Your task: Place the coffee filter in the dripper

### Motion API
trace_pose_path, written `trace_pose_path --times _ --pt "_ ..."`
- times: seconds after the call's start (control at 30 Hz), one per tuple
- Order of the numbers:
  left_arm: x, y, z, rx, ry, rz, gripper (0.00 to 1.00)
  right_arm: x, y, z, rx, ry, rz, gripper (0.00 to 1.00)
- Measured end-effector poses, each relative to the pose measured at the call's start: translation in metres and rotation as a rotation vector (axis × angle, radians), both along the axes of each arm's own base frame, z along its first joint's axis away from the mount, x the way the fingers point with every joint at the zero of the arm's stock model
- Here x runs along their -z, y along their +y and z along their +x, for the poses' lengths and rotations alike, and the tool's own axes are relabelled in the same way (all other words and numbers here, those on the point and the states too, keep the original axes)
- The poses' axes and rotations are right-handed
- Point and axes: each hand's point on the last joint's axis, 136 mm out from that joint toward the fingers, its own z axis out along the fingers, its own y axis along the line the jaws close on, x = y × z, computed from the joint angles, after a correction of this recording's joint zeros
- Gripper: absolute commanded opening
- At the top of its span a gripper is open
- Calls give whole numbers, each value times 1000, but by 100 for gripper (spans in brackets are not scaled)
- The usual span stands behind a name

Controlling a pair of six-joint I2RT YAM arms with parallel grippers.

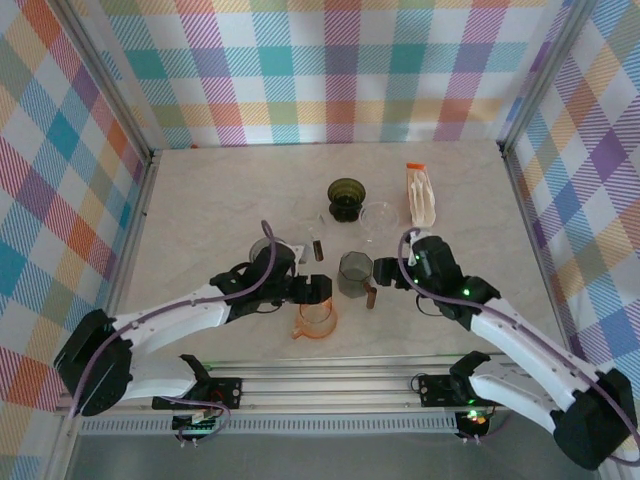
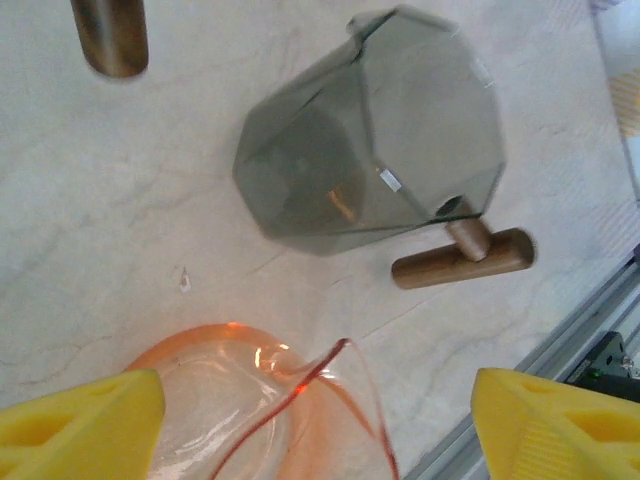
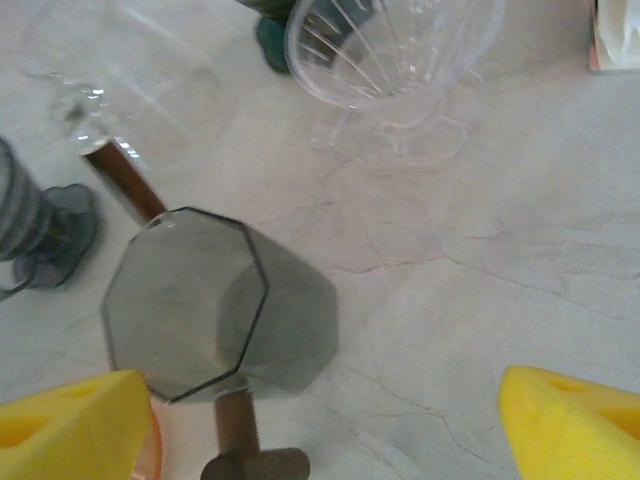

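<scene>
**A:** Left gripper (image 2: 315, 425) first; its yellow pads (image 2: 80, 425) are spread wide, and the orange dripper (image 2: 230, 400) sits low between them; one pad stands clear of its rim, and whether the other touches I cannot tell

**B:** Anything in that orange one?

**A:** Just glassy walls and the marble table (image 1: 220, 200) showing through; beside it is the smoky grey dripper (image 2: 380, 130), eight-sided, upright, its bowl bare, with a wooden handle (image 2: 460, 262) jutting from its side

**B:** And the right gripper (image 3: 325, 430)?

**A:** Jaws apart too, clamped on nothing; it hangs over the grey dripper's far side; beyond stand a clear ribbed dripper (image 3: 390, 50) and a dark green dripper (image 1: 347, 198), touching or nearly so

**B:** Where are the filters?

**A:** The coffee filters (image 1: 421, 195) lie in a white stack at the far right of the table, just beside the clear dripper, well apart from both grippers

**B:** Any writing?

**A:** An orange band tops the stack and a small white sticker (image 2: 390, 180) sits on the grey dripper; both are too small to read
</scene>
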Motion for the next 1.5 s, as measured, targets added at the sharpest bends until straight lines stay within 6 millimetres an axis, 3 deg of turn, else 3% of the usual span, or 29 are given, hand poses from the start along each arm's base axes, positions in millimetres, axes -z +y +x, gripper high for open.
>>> trace_pose_path --times 0.07,0.17,0.3,0.5,0.67,1.0,1.17,1.5 --pt "-21 3 3 -24 -42 -26 100 9 -3 14 17 46 -25 77" --pt "-47 10 8 -64 -105 -54 100 21 -6 36 33 103 -43 76" --pt "-56 30 7 -133 -139 -39 100 31 1 54 36 138 -32 77" --pt "-50 64 -5 -220 -158 -20 100 37 16 68 87 138 35 74" --pt "-42 78 -10 -262 -149 1 100 55 29 77 115 173 42 66" --pt "-24 84 -14 -280 -118 20 100 60 34 102 187 172 52 57" --pt "-27 85 -15 -281 -127 7 100 64 38 111 193 175 48 52" --pt "-36 89 -19 -289 -144 -28 100 76 36 116 207 185 11 23"
